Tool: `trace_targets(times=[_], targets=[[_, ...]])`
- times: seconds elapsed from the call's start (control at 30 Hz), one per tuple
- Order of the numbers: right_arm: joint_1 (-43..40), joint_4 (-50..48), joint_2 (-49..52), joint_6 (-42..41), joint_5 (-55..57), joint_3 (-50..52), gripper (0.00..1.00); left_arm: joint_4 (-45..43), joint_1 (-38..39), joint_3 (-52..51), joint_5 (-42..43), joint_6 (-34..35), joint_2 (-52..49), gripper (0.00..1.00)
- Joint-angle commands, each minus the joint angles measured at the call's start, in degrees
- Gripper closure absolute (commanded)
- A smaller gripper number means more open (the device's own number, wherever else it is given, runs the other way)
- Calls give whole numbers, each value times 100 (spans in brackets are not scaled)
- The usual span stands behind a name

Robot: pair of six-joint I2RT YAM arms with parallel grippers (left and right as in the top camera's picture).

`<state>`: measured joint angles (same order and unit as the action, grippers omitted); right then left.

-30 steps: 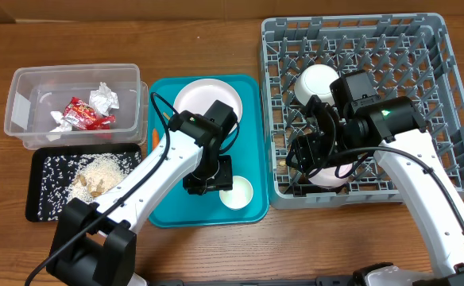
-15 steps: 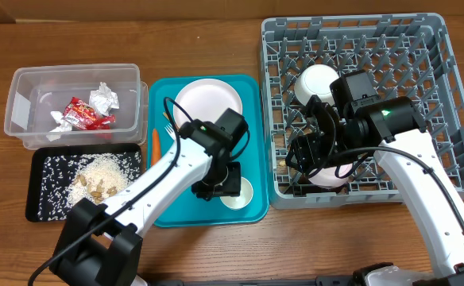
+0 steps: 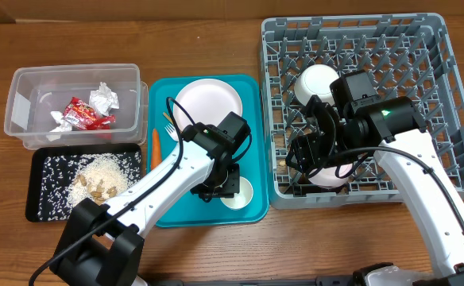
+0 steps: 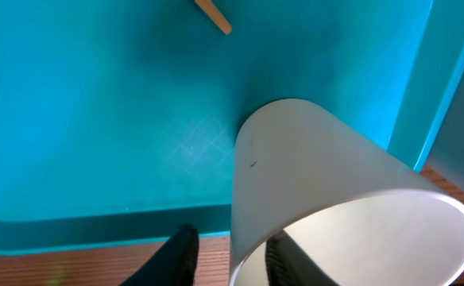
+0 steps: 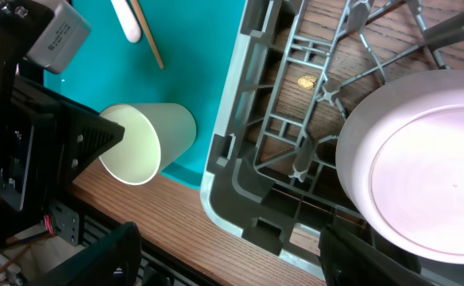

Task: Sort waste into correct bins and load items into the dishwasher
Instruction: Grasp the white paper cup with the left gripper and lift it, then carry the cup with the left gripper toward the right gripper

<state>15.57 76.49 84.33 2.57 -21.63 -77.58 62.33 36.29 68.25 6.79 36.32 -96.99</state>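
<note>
A small white cup [image 3: 237,193] stands at the front right of the teal tray [image 3: 252,111]. My left gripper [image 3: 224,189] is at its left rim. In the left wrist view the fingers [image 4: 232,258] straddle the cup's wall [image 4: 311,167], one inside and one outside with a gap, so it is open. My right gripper [image 3: 311,155] hangs open and empty over the front left of the grey dish rack [image 3: 442,103], beside a pale-pink bowl [image 5: 423,175]. A white bowl [image 3: 315,81] sits farther back in the rack. A plate [image 3: 206,102], fork [image 3: 168,127] and chopstick [image 5: 148,36] lie on the teal tray.
An orange carrot [image 3: 156,147] lies at the teal tray's left edge. The clear tub [image 3: 21,119] holds a red wrapper [image 3: 87,115] and paper wads [image 3: 103,98]. The black tray [image 3: 45,191] holds rice and nut scraps [image 3: 97,179]. A small scrap [image 5: 304,81] lies under the rack.
My left gripper has moved down slightly by the cup's rim. The cup and the right arm have not moved.
</note>
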Motion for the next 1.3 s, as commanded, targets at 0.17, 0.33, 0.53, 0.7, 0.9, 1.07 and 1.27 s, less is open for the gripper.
trace_targets(times=[0.17, 0.33, 0.53, 0.7, 0.9, 1.07, 1.27], targets=[[7, -26, -9, -20, 20, -157, 25, -13, 7, -22, -98, 44, -20, 96], [7, -2, -9, -20, 17, -157, 21, 136, -13, -13, 37, -229, 0, 96], [7, 66, -9, -20, 131, -157, 21, 396, -476, 317, -11, -999, 214, 96], [7, 146, -9, -22, 227, -157, 18, 841, -1108, 1088, 249, -1735, 697, 96], [7, 118, -9, 66, -83, -157, 16, 949, -1672, 1705, 258, -2041, 1552, 96], [7, 111, -9, 1384, -1895, -157, 16, 688, -2144, 1786, 1082, -2562, 2214, 96], [7, 74, -9, 2780, -3934, -157, 16, 535, -2747, 1786, 2957, -3329, 2468, 96]])
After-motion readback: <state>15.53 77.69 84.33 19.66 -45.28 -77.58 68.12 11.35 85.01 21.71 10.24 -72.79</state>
